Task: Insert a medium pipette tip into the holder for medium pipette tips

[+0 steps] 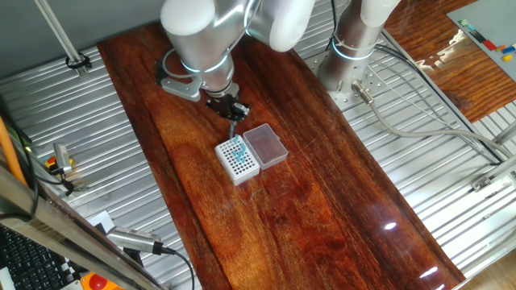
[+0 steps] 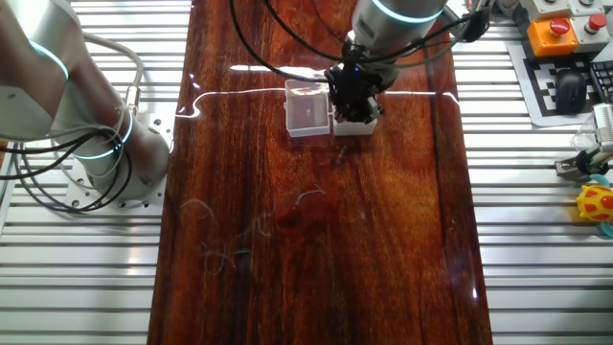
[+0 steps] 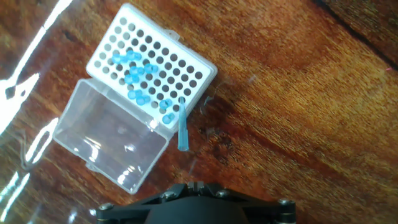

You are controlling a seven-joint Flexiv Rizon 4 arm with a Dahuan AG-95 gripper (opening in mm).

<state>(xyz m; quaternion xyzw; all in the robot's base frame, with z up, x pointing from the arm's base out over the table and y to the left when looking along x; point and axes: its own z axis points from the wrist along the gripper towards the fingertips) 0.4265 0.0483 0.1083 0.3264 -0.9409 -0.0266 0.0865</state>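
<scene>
The holder for medium pipette tips (image 1: 238,159) is a white square block with a grid of dark holes and several teal tips. It also shows in the other fixed view (image 2: 356,124) and in the hand view (image 3: 204,68). My gripper (image 1: 235,114) hangs right above its far edge, jaws together. A slender blue medium pipette tip (image 3: 182,127) hangs below it, seen as a thin line (image 1: 233,129). Its narrow end is at a hole on the holder's edge and its wide end points up toward my gripper (image 3: 193,185). In the other fixed view my gripper (image 2: 352,96) hides the tip.
A clear, pinkish rectangular box (image 1: 265,146) lies flush against the holder, also in the hand view (image 3: 112,140) and the other fixed view (image 2: 306,107). The arm's base (image 1: 351,60) stands at the wooden table's right edge. Ribbed metal flanks the wood.
</scene>
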